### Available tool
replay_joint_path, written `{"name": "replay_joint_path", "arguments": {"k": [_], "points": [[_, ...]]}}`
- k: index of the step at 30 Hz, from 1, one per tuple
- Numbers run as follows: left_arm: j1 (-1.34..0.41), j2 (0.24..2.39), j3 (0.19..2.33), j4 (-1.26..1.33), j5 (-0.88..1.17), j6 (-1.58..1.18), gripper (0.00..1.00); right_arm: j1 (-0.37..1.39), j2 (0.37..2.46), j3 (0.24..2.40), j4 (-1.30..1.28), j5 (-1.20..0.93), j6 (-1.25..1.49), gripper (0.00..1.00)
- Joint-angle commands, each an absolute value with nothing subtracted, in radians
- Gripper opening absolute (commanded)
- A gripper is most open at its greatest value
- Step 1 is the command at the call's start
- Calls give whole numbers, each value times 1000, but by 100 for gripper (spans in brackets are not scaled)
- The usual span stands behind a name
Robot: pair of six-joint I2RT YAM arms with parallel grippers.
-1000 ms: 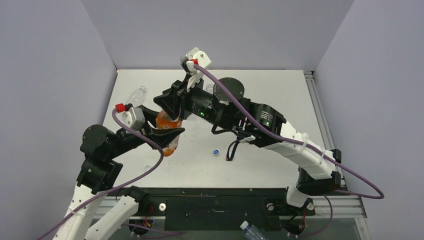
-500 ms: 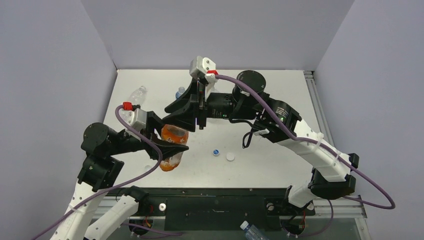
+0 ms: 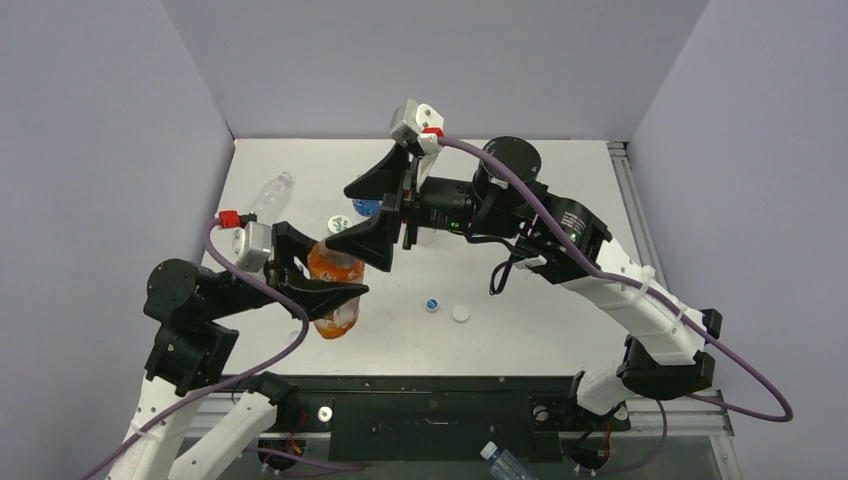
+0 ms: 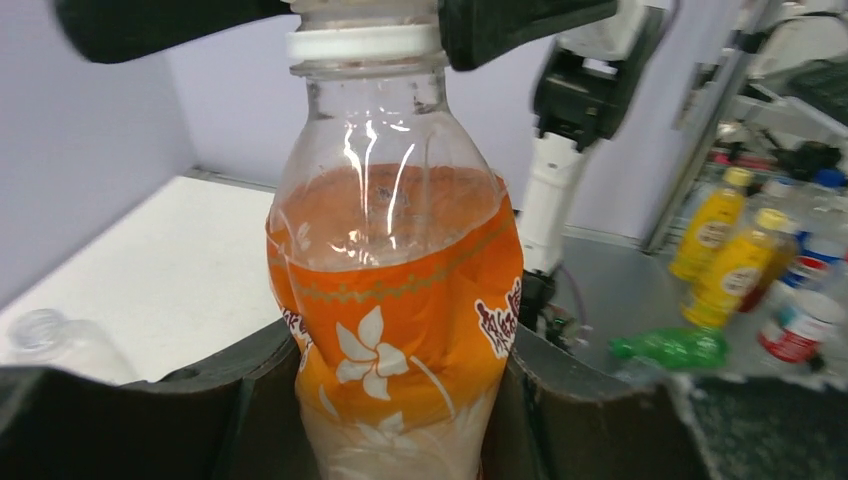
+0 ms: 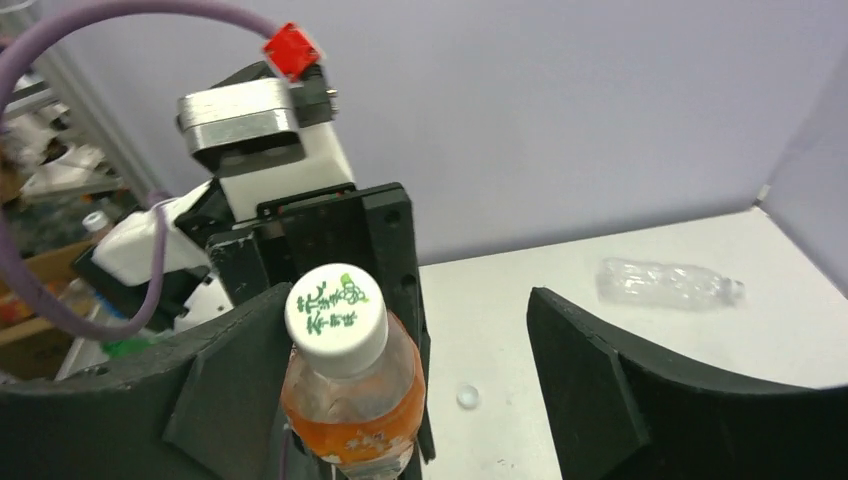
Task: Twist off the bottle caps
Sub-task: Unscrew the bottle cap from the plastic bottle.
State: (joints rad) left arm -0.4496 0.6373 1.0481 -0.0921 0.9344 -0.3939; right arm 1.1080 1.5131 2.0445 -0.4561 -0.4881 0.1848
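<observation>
Right gripper spread wide around the capped bottle top

Its jaws stand well apart: the green-printed cap sits close against one finger, far from the other. Beneath, the left gripper clamps the orange bottle. A clear bottle lies beyond the fingertips, and a blue cap and a plain white cap lie on open table behind.

Base of orange bottle hidden by left pincer; background bottles blurred
</observation>
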Motion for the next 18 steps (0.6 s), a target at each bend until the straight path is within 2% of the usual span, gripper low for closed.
{"name": "replay_joint_path", "arguments": {"k": [1,5,10,18], "points": [[-445,613,1040,-92,758,-212,0,1104,1488,2099,-472,-115,249,79],[-445,618,1018,-111,645,-157,0,1138,1490,2108,-483,60,287,81],[-446,614,995,-103,633,-157,0,1211,1547,2173,-548,218,276,82],[-445,610,988,-109,638,-167,0,1235,1580,2175,-519,184,306,83]]}}
